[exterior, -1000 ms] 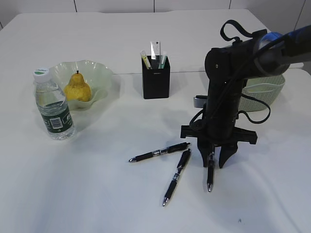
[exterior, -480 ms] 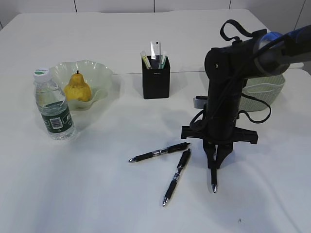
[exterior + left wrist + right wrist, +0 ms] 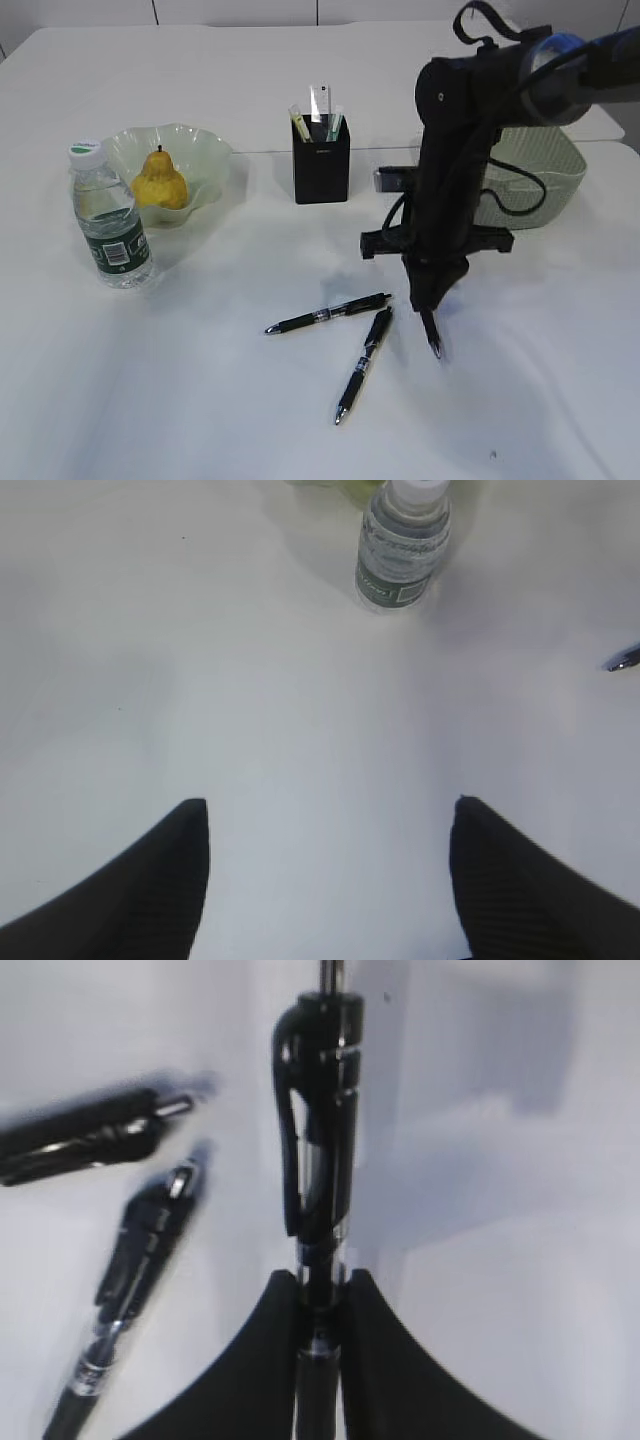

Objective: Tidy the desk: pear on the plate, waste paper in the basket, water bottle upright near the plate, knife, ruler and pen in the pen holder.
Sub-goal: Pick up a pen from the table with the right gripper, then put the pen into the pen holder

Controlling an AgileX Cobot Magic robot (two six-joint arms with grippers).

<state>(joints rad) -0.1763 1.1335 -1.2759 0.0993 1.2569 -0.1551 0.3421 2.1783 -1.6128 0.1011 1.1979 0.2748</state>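
My right gripper (image 3: 428,305) is shut on a black pen (image 3: 433,338), which hangs tip down just above the table; the right wrist view shows the pen (image 3: 320,1140) pinched between the fingers (image 3: 372,1360). Two more black pens (image 3: 328,313) (image 3: 364,365) lie to its left. In the black pen holder (image 3: 321,165) stands a white ruler (image 3: 318,100) with two greenish slim items; I cannot make out the knife. The pear (image 3: 160,180) sits on the pale green plate (image 3: 215,155), and the water bottle (image 3: 110,215) stands upright beside it. My left gripper (image 3: 328,815) is open over bare table. No waste paper shows.
A pale green basket (image 3: 548,175) stands at the right, behind my right arm; its inside is hidden. The left wrist view shows the bottle (image 3: 403,542) ahead and a pen tip (image 3: 622,660) at the right edge.
My right gripper closed on the rightmost pen and lifted it off the table, rising and moving slightly left. The left gripper and the other objects have not moved.
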